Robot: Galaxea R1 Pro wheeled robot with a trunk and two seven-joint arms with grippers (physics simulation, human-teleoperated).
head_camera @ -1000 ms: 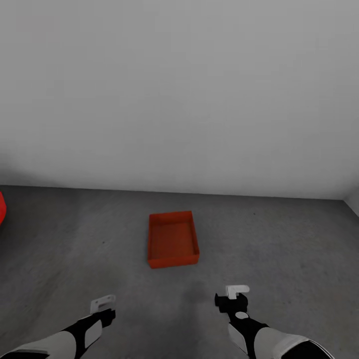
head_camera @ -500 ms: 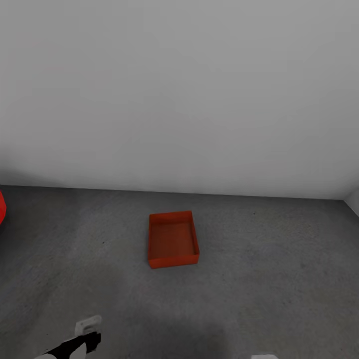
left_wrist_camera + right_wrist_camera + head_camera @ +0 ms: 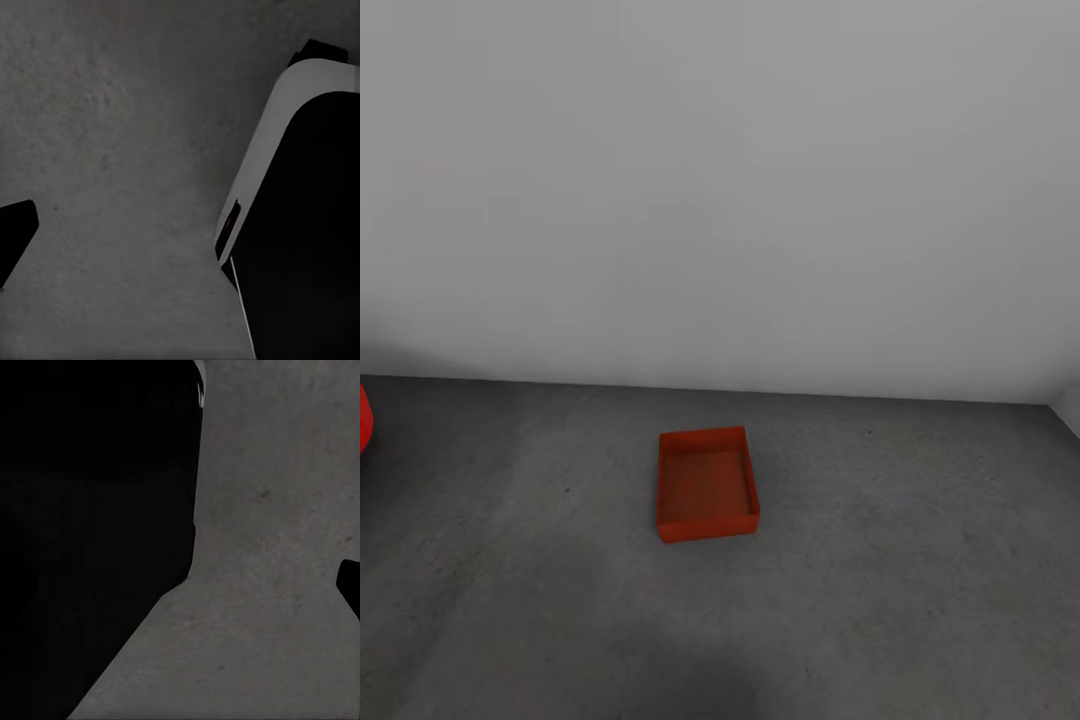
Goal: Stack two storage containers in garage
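One storage container (image 3: 706,484), an orange-red open box, lies empty on the dark grey concrete floor (image 3: 920,560) of the garage, a short way in front of the pale grey wall (image 3: 720,200). It sits near the middle of the head view. The left wrist view looks down on bare floor (image 3: 112,150), with one dark fingertip (image 3: 13,238) at the picture's edge. The right wrist view also has a dark fingertip (image 3: 351,583) at its edge over bare floor (image 3: 277,547). Nothing sits between the fingers of either gripper.
A sliver of the red car (image 3: 364,420) shows at the far left edge. The wall turns a corner at the far right (image 3: 1068,405). My own white-and-black body (image 3: 300,225) stands close beside the left wrist, and a black mass (image 3: 90,510) beside the right wrist.
Both arms have drawn back and down out of the head view. The container has stayed where it was.
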